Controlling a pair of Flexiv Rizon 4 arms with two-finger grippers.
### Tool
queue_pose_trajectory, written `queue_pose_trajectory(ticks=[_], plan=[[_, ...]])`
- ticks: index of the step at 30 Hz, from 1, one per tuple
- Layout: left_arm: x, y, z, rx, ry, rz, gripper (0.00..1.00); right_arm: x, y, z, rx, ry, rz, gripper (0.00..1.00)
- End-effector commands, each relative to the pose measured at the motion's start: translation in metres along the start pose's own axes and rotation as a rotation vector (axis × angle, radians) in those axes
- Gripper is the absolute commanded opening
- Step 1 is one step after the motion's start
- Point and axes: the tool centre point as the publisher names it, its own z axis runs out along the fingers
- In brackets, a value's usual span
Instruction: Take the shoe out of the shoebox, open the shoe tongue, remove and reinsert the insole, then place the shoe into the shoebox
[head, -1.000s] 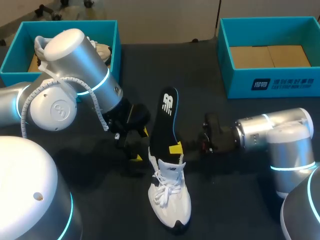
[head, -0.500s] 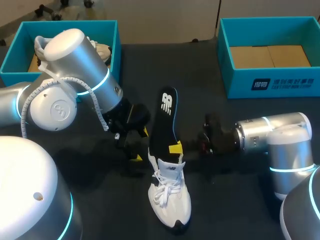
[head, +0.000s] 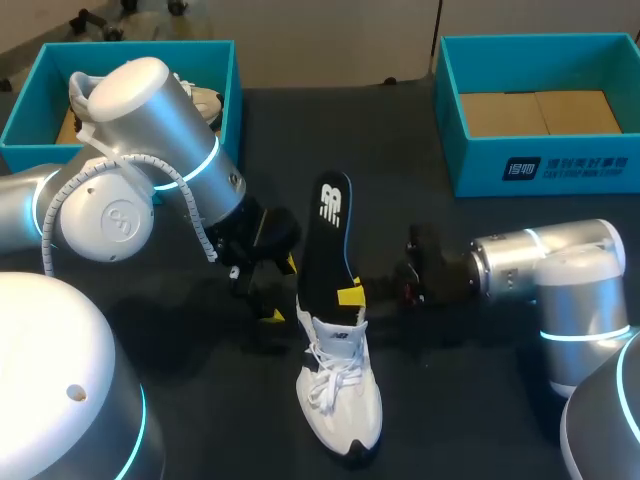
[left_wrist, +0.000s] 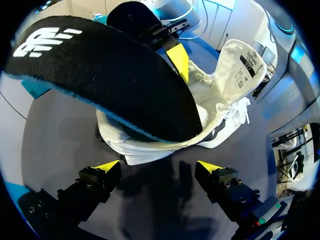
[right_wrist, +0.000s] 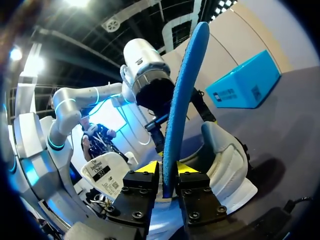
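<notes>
On the black table (head: 300, 130), seen from the head view, the L arm (head: 150, 150) comes in from 9 o'clock. Its bulky elbow covers part of the L shoebox (head: 25, 120) at 10 o'clock. The R arm (head: 550, 265) lies in from 3 o'clock. The R shoebox (head: 560, 165) sits at 1 o'clock, well apart from both arms, w/ brown cardboard (head: 540, 112) inside. The L shoebox holds a second shoe (head: 205, 100), mostly hidden behind the arm. The white shoe (head: 340, 400) lies approx. centre-front, toe to 6 o'clock, heel to 12, tongue (left_wrist: 240, 60) folded out. The insole (head: 328, 240), black w/ a blue edge, sticks out of the shoe's opening toward 12 o'clock, raised off the table. The R gripper (right_wrist: 167, 172) is at the shoe's collar on the 3 o'clock side, fingers clamped on the insole, one on each face. The L gripper (left_wrist: 159, 167) is at the shoe's 10 o'clock, fingers spread wide, gripping nothing. Shoe & insole sit just ahead of its tips, and the insole blocks most of what lies past it.
</notes>
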Motion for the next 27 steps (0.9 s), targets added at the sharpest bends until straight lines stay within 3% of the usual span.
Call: queue_pose_trajectory(ticks=[1, 13, 19, 24, 27], plan=[[0.001, 0.0, 0.0, -0.003, -0.002, 0.0, 1.0, 0.003, 0.002, 0.001, 0.0, 0.002, -0.009, 0.2], [0.001, 0.0, 0.0, -0.003, -0.002, 0.0, 1.0, 0.003, 0.018, 0.007, 0.026, -0.003, -0.038, 0.25], [0.001, 0.0, 0.0, -0.003, -0.002, 0.0, 1.0, 0.001, 0.024, 0.01, 0.024, -0.009, -0.044, 0.19], [0.001, 0.0, 0.0, -0.003, -0.002, 0.0, 1.0, 0.001, 0.027, 0.014, -0.001, -0.016, -0.043, 0.24], [0.001, 0.0, 0.0, -0.003, -0.002, 0.0, 1.0, 0.001, 0.029, 0.016, -0.022, -0.027, -0.039, 0.19]])
